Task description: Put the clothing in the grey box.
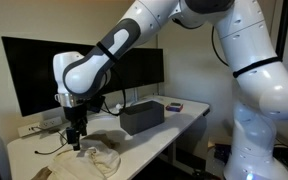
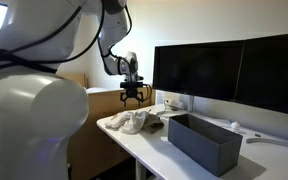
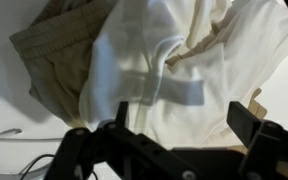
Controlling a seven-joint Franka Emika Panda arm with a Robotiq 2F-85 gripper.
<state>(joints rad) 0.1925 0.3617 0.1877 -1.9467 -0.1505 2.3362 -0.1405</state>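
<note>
End effector [image 1: 75, 141] hangs open and empty above the clothing [image 1: 100, 156], which lies near the grey box [image 1: 142, 116] on the bench [image 1: 156, 140]; behind the box I see monitors [image 1: 44, 65].

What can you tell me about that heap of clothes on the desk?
The clothing is a crumpled heap of soft fabric: a white garment with a shadow across it, lying over a beige piece with a ribbed, waistband-like edge. It rests near one end of the white desk, apart from the grey box. The open gripper hangs directly above it; it is not in contact.
</note>
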